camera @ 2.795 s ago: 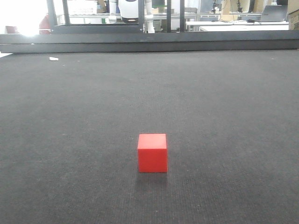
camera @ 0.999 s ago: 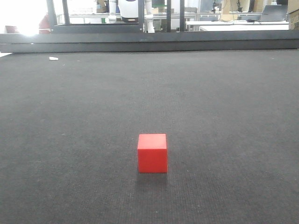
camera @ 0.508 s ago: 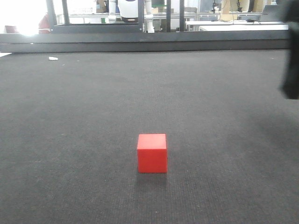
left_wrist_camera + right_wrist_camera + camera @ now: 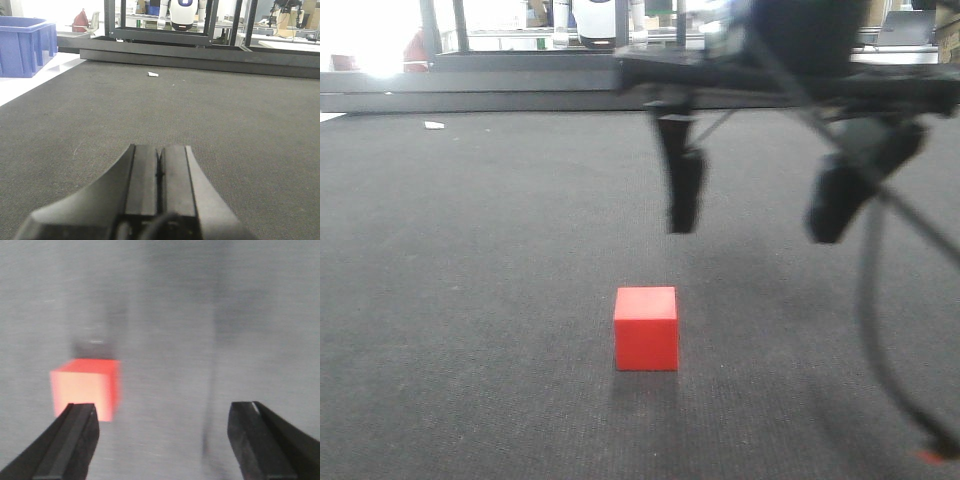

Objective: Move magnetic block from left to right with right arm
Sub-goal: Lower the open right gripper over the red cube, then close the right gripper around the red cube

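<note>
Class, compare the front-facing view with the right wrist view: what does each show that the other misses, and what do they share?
Of the two, only the front-facing view shows the white scrap far back on the dark mat, the raised rail behind it, and the right gripper from outside, hanging above the mat. Only the right wrist view shows the magnetic block lying off-centre in the gripper's opening, towards the picture's left. Both show the red block, the mat and the open gripper.
</note>
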You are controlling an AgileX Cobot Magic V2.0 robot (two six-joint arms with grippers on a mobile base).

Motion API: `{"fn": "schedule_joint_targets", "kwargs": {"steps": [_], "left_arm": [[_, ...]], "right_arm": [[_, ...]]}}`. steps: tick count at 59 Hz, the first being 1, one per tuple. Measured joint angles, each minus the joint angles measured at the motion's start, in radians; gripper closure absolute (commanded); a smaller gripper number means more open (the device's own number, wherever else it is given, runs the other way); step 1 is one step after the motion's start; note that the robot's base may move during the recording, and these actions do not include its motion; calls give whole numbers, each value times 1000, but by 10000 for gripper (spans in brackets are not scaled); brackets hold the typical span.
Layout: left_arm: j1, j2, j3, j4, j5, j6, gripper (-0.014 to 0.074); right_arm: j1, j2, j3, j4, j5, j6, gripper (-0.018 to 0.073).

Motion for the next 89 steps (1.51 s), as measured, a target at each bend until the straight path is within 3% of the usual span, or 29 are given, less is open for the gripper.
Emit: {"fn": "schedule_joint_targets", "kwargs": {"steps": [24,89], "left_arm": [[0,0,0,0,0,0,713],[0,0,0,0,0,0,712]], "right_arm": [[121,152,-77,6,7,66,-65],[129,238,-127,-15,2,121,-64]]}}
